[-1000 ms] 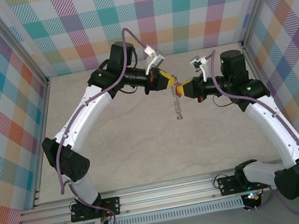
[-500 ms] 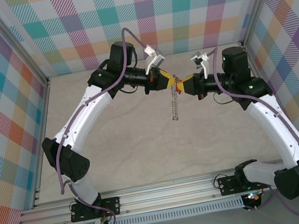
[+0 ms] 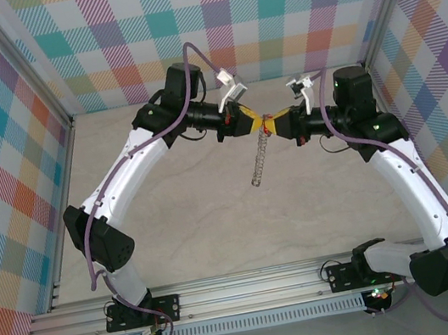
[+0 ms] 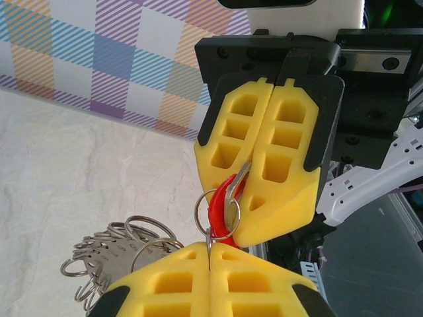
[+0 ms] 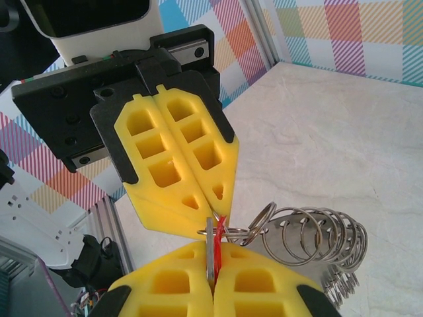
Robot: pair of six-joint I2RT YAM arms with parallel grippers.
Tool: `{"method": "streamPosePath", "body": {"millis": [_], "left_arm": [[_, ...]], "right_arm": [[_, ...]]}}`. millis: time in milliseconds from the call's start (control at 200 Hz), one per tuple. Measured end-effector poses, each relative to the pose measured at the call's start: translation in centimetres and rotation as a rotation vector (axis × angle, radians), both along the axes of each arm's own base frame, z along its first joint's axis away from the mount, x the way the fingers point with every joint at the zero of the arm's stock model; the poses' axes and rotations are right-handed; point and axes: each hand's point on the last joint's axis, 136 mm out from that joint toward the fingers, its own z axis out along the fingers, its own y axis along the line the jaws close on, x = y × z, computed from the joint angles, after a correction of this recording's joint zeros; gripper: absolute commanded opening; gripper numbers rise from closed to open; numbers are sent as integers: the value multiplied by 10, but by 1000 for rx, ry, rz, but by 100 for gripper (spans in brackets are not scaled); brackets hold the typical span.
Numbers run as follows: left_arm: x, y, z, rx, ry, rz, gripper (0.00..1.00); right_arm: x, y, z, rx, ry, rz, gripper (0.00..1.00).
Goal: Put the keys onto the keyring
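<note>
Above the middle of the table [image 3: 216,220], toward its far side, the two grippers met tip to tip. The right gripper [image 3: 273,123] was pinched tight on the key [image 4: 223,212], whose red head poked out toward the left gripper [image 3: 254,119]. That one was clamped shut on a loop of the keyring [image 3: 258,160]. One small loop circled the red head. The rest of the ring dangled in a bunch from where the tips met.
</note>
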Motion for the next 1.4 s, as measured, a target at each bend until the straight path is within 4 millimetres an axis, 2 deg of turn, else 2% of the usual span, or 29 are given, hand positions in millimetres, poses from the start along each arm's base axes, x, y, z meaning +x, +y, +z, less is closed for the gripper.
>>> {"method": "streamPosePath", "body": {"millis": [75,225,340,450,715,940,1140,1275,1400], "left_arm": [[0,0,0,0,-2,2,1],[6,0,-3,11,-5,35,31],[18,4,-5,15,-1,95,41],[26,13,-11,17,18,159,44],[50,54,-25,17,53,416,49],[74,87,-34,-16,92,603,50],[85,98,-37,-23,105,651,49],[92,106,-37,-27,110,675,49],[94,109,-41,-27,123,686,50]], "right_arm": [[1,0,1,0,0,0,0],[7,2,-4,-5,17,-2,0],[18,4,-18,-18,60,-10,0],[29,6,-32,-26,103,-15,0],[65,15,-67,-25,197,-32,0],[120,31,-125,-31,330,-35,0],[173,47,-147,-14,356,-28,0],[184,51,-155,0,369,-24,0],[178,51,-174,11,396,-25,0]]}}
